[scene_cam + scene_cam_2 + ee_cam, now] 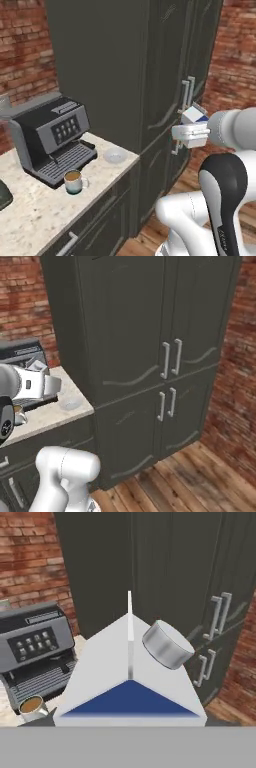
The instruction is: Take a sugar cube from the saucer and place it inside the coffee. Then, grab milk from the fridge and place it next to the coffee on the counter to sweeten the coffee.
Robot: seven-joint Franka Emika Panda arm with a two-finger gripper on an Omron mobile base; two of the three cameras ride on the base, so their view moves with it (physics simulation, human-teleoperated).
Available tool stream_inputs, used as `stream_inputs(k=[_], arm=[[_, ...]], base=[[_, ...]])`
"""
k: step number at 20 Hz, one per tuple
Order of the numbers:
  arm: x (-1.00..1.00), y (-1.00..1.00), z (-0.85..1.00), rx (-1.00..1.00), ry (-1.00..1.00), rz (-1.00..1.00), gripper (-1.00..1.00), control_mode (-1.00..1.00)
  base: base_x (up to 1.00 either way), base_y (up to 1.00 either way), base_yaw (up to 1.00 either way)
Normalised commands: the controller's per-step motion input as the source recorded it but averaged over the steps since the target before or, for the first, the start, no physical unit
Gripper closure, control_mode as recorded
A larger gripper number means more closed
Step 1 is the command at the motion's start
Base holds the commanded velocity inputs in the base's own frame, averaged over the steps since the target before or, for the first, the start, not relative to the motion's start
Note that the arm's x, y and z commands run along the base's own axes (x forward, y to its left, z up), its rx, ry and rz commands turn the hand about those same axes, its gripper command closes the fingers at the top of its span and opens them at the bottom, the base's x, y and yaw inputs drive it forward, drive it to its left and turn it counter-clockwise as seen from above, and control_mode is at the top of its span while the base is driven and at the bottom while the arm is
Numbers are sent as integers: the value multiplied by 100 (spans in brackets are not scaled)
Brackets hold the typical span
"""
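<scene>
Pincer [192, 134] pinching milk carton [194, 116] in air before closed fridge [170, 75], mug [74, 182] and saucer [115, 155] near worktop [30, 210] right edge

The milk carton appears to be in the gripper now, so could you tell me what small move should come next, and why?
Probably swing the arm toward the counter. The gripper holds the milk in the air in front of the closed fridge, while the coffee stands by the espresso machine with bare worktop beside it.
</scene>
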Motion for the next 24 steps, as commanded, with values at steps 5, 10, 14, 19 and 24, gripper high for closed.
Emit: stream_inputs(k=[5, 10, 14, 19, 24], arm=[[0, 0, 0, 0, 0, 0, 100, 100], [0, 0, 0, 0, 0, 0, 100, 100], [0, 0, 0, 0, 0, 0, 100, 100], [0, 0, 0, 0, 0, 0, 100, 100], [0, 0, 0, 0, 0, 0, 100, 100]], base=[[27, -44, 81], [0, -34, 84], [1, -5, 52], [0, 1, 7], [0, 41, 0]])
